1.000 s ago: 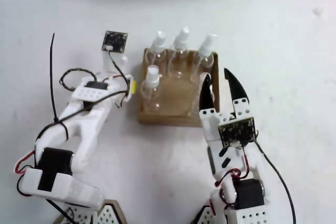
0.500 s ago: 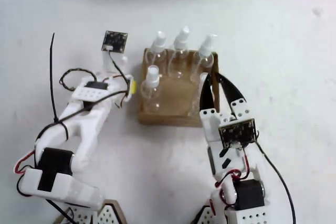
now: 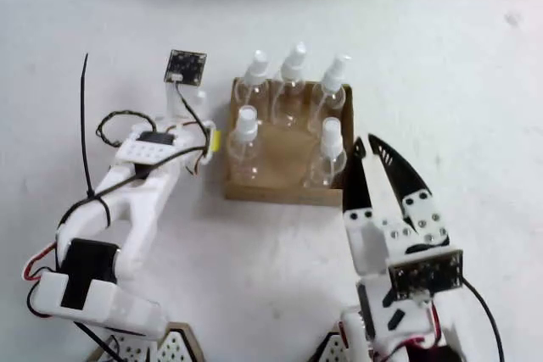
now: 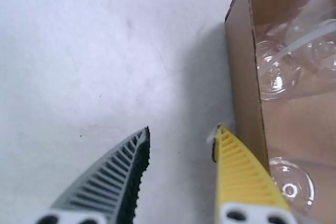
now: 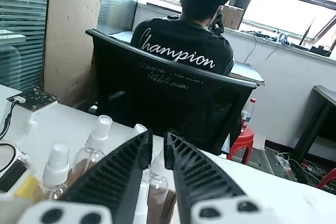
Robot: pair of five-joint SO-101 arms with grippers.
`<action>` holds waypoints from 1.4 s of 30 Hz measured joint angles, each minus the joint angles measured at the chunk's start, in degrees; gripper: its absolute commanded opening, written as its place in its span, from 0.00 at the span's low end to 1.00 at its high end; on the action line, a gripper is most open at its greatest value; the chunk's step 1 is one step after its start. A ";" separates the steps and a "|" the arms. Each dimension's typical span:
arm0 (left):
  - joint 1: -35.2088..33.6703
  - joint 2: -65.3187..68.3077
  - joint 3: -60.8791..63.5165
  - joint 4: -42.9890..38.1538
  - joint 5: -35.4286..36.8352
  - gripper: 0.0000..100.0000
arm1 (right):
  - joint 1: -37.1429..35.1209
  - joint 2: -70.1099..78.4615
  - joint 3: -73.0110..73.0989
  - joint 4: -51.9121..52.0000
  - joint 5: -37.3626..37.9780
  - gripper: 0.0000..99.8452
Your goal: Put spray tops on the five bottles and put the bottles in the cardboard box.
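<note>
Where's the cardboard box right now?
In the high view the cardboard box sits mid-table between the arms, with the left gripper beside its left wall and the right gripper beside its right wall.

Five bottles [image 3: 293, 82] stand in the box [image 3: 280, 193] at frame centre; left hand [image 3: 209, 147] just left, right hand [image 3: 366, 142] lower right
</note>
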 measured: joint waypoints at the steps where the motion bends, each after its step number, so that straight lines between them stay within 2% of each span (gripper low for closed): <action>1: 0.00 0.00 0.00 0.00 0.00 0.19 | 0.00 0.00 -1.05 1.85 0.00 0.02; 9: 0.00 0.00 0.00 0.00 0.00 0.19 | 0.18 0.00 -5.54 14.15 0.00 0.02; 17: 0.00 0.00 0.00 0.00 0.00 0.19 | 0.09 0.00 -5.54 21.01 0.00 0.02; 27: 0.00 0.00 0.00 0.00 0.00 0.19 | 0.09 0.00 -5.54 39.65 0.00 0.02; 36: 0.00 0.00 0.00 0.00 0.00 0.19 | 1.67 0.00 2.29 37.80 0.00 0.02; 42: 0.00 0.00 0.00 0.00 0.00 0.19 | 6.68 0.00 16.35 25.05 0.00 0.02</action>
